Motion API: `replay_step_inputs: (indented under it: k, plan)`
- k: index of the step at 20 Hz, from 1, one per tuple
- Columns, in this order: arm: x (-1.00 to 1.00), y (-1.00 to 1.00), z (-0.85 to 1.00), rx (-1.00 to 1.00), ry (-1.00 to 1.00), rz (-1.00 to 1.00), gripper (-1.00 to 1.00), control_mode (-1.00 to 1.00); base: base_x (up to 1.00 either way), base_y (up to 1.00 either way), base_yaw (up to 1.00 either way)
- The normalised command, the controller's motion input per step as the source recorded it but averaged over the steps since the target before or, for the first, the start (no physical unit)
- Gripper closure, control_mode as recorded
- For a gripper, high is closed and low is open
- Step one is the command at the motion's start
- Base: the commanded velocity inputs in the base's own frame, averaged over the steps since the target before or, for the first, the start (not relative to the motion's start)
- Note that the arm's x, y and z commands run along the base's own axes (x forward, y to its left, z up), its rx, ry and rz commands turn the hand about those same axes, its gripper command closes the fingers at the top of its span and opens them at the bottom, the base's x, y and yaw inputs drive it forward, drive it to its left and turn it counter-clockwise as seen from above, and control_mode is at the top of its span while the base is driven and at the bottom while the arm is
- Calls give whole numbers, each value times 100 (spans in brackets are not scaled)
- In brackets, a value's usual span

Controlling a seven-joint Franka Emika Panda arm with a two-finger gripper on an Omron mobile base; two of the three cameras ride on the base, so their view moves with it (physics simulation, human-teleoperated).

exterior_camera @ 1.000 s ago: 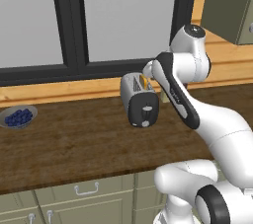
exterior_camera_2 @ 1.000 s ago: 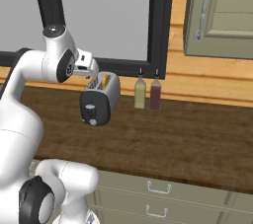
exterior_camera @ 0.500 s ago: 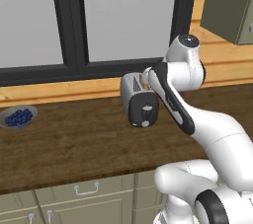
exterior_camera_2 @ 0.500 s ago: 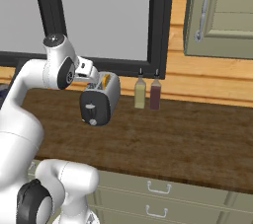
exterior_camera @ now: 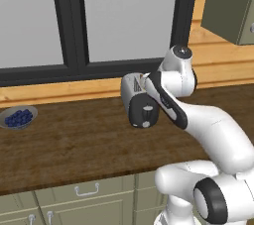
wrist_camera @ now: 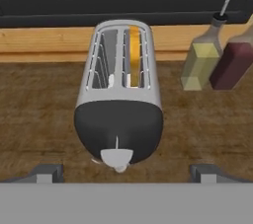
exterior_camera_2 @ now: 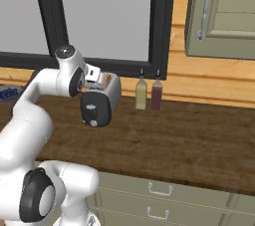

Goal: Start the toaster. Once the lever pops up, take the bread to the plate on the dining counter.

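The silver-grey toaster (wrist_camera: 121, 85) lies lengthwise under my hand, its black end face (wrist_camera: 118, 129) toward me. The bread (wrist_camera: 134, 53) sits down in the right-hand slot, with only its golden crust edge visible. The pale lever (wrist_camera: 117, 157) sticks out low on the end face. My gripper (wrist_camera: 126, 171) hovers open just above and in front of that face, one finger tip on each side and clear of the toaster. From the base, the toaster (exterior_camera_2: 102, 101) stands on the worktop beside my forearm. The plate and the dining counter are out of view.
Two bottles, one yellowish (exterior_camera_2: 141, 94) and one dark red (exterior_camera_2: 156, 95), stand right of the toaster against the window sill. A grey bowl of blueberries (exterior_camera: 18, 117) sits far left on the dark wood worktop (exterior_camera: 74, 144). Sage-green drawers run below its front edge.
The arm has sunk and leaned in toward the toaster, bringing the hand lower over its end face. The jaws stayed open and the toaster has not moved.
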Motion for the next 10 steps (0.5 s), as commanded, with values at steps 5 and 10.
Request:
replay_step_inputs:
  k: [5, 10]
  plan:
    - [58, -6, -33, 0, 0, -2, -100, -100, 0, 0, 0]
    - [54, 0, -35, 0, 0, 0, -100, -100, 0, 0, 0]
